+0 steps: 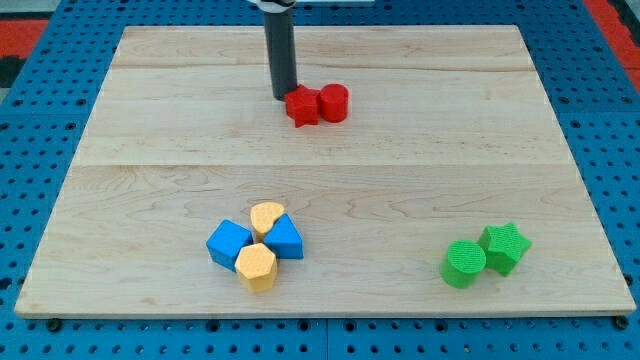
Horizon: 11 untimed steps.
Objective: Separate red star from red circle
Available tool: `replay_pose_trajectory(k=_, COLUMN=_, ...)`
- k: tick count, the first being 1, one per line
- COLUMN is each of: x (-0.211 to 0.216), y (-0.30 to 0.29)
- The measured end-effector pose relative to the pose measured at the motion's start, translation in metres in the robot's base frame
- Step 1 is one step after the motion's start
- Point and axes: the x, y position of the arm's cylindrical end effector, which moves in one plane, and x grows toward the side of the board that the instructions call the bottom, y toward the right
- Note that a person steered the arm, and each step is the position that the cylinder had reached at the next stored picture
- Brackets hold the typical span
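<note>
My tip sits on the wooden board, touching the view's-left edge of the red star. No gripper fitted, just the bare rod. Red circle touches the star's view-right side. Well below the star: clustered blue cube, blue triangle, yellow heart, yellow hexagon. Lower right of it: green circle touching green star.
</note>
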Motion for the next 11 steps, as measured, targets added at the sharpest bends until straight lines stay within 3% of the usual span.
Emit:
replay_pose_trajectory(k=1, x=-0.022, y=0.007)
replay_pose_trajectory(k=3, x=-0.022, y=0.115)
replay_pose_trajectory(k=4, x=-0.009, y=0.137)
replay_pose_trajectory(k=5, x=-0.001, y=0.099)
replay_pose_trajectory(k=8, x=0.012, y=0.080)
replay_pose_trajectory(k=11, x=0.012, y=0.011)
